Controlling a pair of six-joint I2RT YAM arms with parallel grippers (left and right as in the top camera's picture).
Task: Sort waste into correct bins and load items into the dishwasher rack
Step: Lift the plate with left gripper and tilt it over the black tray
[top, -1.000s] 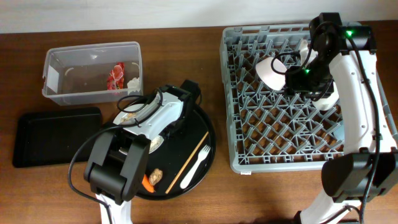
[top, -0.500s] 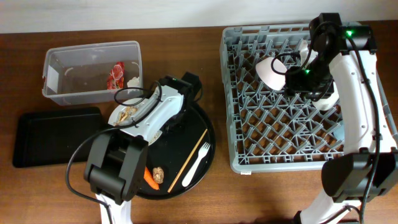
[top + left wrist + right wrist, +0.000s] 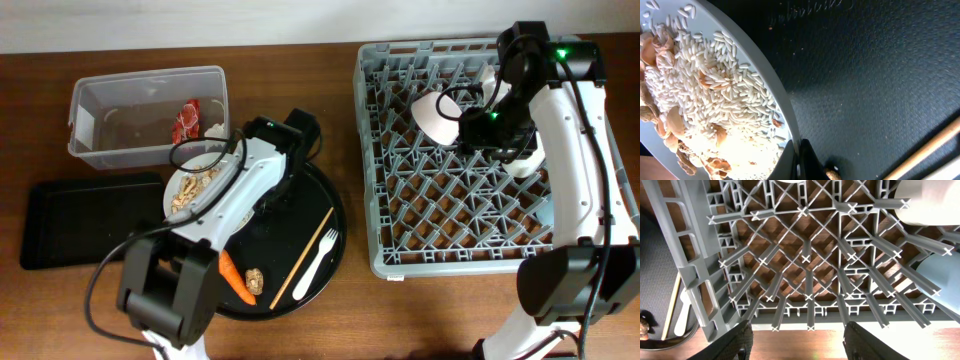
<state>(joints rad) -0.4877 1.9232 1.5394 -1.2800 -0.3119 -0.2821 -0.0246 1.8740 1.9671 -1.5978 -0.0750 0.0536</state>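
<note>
My left gripper (image 3: pixel 218 172) is shut on the rim of the round white plate (image 3: pixel 187 190), held above the round black tray (image 3: pixel 310 215). In the left wrist view the fingers (image 3: pixel 799 161) pinch the plate (image 3: pixel 765 95), which carries beige food scraps (image 3: pixel 700 95). The tub holds the red wrapper (image 3: pixel 186 122) and white wad (image 3: pixel 213 130). The carrot (image 3: pixel 236 277), brown lump (image 3: pixel 254 281), chopstick (image 3: pixel 306 255) and fork (image 3: pixel 319 261) lie on the round tray. My right gripper (image 3: pixel 802 342) is open and empty over the dishwasher rack (image 3: pixel 372 150).
The shallow black tray (image 3: pixel 85 225) lies left of the plate. In the rack stand a white bowl (image 3: pixel 436 116), a white cup (image 3: pixel 930 202) and a pale-blue cup (image 3: pixel 946 275). The rack's grid is below my right gripper.
My left gripper has lifted the plate almost straight up off the round tray. The right arm has not moved.
</note>
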